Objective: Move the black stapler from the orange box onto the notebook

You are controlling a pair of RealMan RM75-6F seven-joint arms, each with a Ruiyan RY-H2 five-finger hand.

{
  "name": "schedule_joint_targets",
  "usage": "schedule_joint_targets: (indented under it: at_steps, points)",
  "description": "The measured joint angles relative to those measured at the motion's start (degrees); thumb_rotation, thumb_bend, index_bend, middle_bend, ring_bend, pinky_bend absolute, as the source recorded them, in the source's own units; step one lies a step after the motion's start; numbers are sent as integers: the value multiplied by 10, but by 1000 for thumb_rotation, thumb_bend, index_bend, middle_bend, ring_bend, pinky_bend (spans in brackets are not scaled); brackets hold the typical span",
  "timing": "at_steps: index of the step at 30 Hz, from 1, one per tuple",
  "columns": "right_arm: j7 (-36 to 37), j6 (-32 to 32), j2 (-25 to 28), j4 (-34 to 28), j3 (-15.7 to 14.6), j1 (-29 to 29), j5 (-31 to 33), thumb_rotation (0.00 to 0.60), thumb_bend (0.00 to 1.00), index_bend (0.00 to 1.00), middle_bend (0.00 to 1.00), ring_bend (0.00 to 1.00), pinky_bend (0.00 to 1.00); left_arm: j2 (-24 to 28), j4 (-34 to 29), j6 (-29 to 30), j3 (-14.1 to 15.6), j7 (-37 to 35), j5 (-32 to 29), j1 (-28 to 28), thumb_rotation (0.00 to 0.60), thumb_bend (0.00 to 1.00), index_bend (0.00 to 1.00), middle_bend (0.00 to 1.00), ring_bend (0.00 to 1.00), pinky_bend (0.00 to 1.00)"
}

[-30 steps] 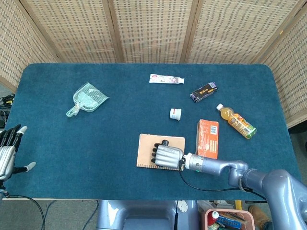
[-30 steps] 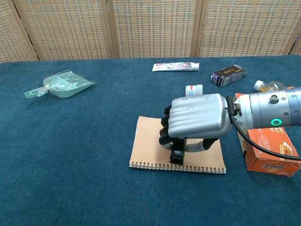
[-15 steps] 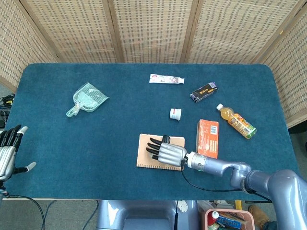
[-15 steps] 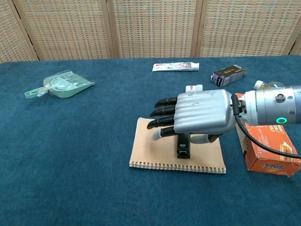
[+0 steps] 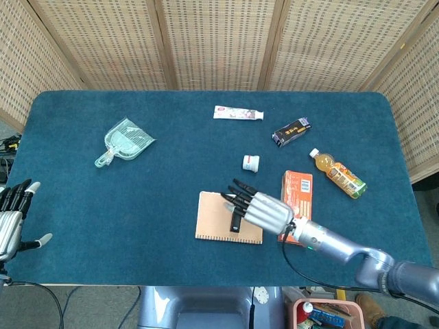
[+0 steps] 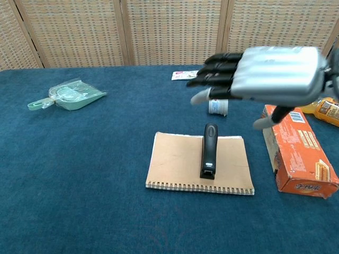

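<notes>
Head view
- Black stapler (image 5: 235, 221): lies flat on the spiral notebook (image 5: 212, 219), clear of the orange box (image 5: 295, 194) just beside the pad's right edge.
- Right robot hand (image 5: 260, 208): spread wide above the notebook's right side, holding nothing; from up here it overlaps the stapler, so height is hard to judge.
- Left robot hand (image 5: 12, 221): at the bench's near left edge, fingers apart, nothing in it, well away from the work.
- Bench (image 5: 137, 199): a green dustpan (image 5: 125, 141), a toothpaste tube (image 5: 238, 113), a small white jar (image 5: 250, 162), a dark carton (image 5: 291, 131) and a juice bottle (image 5: 337, 173) sit untouched.

Chest view
- Black stapler (image 6: 210, 150): resting lengthwise on the notebook (image 6: 175, 164), its far tip at the pad's far edge, nothing touching it.
- Right robot hand (image 6: 265, 75): raised well clear, fingers straight and splayed, palm down, empty.
- Orange box (image 6: 297, 151): on its side just right of the notebook, nothing on top.

Step in hand: to my eye the placing is done and this is the release and lift-away.
Next move: I'd say only a clean retreat of the right arm, up and back toward its own side, without clipping the box.
</notes>
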Motion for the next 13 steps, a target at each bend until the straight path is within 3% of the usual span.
schedule_joint_targets:
  at_steps: [7, 13]
  points:
    - [57, 139, 48, -17, 6, -117, 66, 600, 4, 0, 0, 0, 0, -8, 19, 33, 0, -14, 34, 6, 600, 0, 0, 0, 0, 0]
    - [132, 202, 66, -28, 2, -239, 175, 600, 0, 0, 0, 0, 0, -14, 41, 72, 5, -36, 67, 22, 600, 0, 0, 0, 0, 0]
